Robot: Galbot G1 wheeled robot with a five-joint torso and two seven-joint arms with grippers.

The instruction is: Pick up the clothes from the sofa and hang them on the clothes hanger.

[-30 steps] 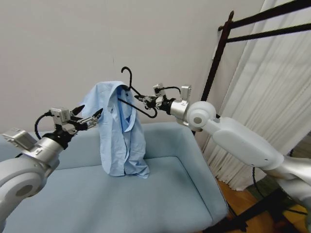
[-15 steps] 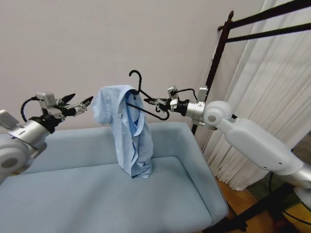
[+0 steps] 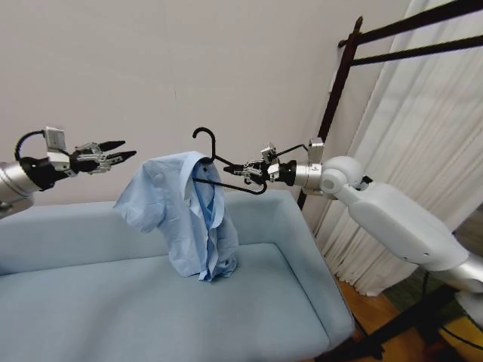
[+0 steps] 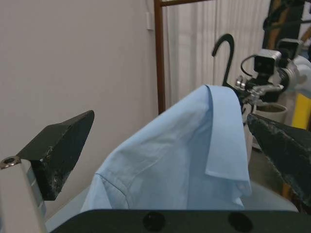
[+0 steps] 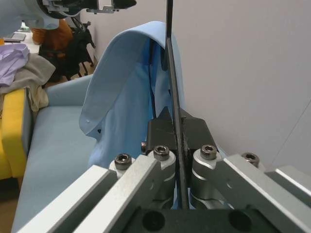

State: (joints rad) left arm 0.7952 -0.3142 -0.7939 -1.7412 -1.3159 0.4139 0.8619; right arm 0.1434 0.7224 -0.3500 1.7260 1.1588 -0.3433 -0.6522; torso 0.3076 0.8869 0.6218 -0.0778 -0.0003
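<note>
**Robot holds a blue shirt on a hanger above a sofa**

A light blue shirt (image 3: 189,219) hangs draped over a black hanger (image 3: 214,148) in mid-air, above the seat of a pale blue sofa (image 3: 113,309). The shirt's collar sits at the top, just beneath the hanger's hook. One sleeve flares out towards the robot's left. The lower hem reaches down to the seat cushion, though it is not clear whether it touches.

The right arm stretches in from the right. Its right claw (image 3: 245,170) is pinching the hanger by the thin wire of one shoulder arm. In the right wrist view the wire runs straight up between the pressed-together pads, with the shirt hanging just beyond them.

The left claw (image 3: 113,157) is held up at the far left, in front of the plain wall and above the sofa back. It is close to the shirt. Its two dark fingers (image 4: 63,145) are spread wide with nothing between them. In the left wrist view they frame the shirt collar and the hanger hook farther off.

Behind the right arm stands a dark wooden clothes rack (image 3: 332,105) with an upright post and two top rails. A white curtain (image 3: 423,151) hangs beside it
</note>
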